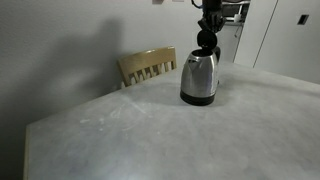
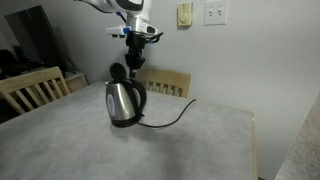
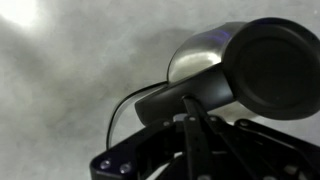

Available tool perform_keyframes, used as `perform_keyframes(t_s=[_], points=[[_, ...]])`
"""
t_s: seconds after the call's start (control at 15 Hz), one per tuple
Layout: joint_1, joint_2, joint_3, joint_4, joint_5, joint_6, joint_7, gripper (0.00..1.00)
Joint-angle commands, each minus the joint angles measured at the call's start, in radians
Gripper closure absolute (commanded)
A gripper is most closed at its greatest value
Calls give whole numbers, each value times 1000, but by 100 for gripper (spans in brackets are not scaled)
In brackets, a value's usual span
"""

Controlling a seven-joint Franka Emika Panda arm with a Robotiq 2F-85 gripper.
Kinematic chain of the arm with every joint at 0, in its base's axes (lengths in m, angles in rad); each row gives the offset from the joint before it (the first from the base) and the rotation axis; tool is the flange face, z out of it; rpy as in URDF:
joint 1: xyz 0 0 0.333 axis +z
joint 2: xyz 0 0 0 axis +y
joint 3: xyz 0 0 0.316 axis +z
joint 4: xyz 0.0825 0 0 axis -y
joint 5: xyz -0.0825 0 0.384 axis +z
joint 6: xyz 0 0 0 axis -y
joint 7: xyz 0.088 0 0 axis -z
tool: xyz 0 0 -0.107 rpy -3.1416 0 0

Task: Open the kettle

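The kettle (image 1: 199, 76) (image 2: 123, 102) is brushed steel with a black handle and round black base, and stands on the grey table in both exterior views. Its black lid (image 2: 118, 72) stands tilted up, and fills the right of the wrist view as a dark disc (image 3: 275, 65). My gripper (image 2: 133, 58) (image 1: 207, 30) hangs straight above the kettle, by the top of the handle (image 3: 185, 100). In the wrist view the two fingers (image 3: 190, 125) lie pressed together, holding nothing, with their tips at the handle's top.
A wooden chair (image 1: 148, 66) stands behind the table, and another chair (image 2: 30, 88) stands at its side. The kettle's black cord (image 2: 175, 117) runs across the table toward the wall. The table edge (image 2: 250, 130) is close by.
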Motion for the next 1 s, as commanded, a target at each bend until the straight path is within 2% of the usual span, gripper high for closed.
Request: perform_keyframes(t_s=[0.0,0.33,0.4,0.53,0.6,0.67,0.93], points=[[8,-83,-7,-66,-15,39,-8,100],[7,-190,-5,-127,-17,65,-27,100],[6,-207,-5,-139,-20,69,-35,89],[5,-238,-5,-162,-24,71,-44,77],[4,-250,-4,-172,-27,72,-51,68],[5,-261,-4,-184,-30,76,-56,53],[4,-291,0,-227,-30,92,-72,23]])
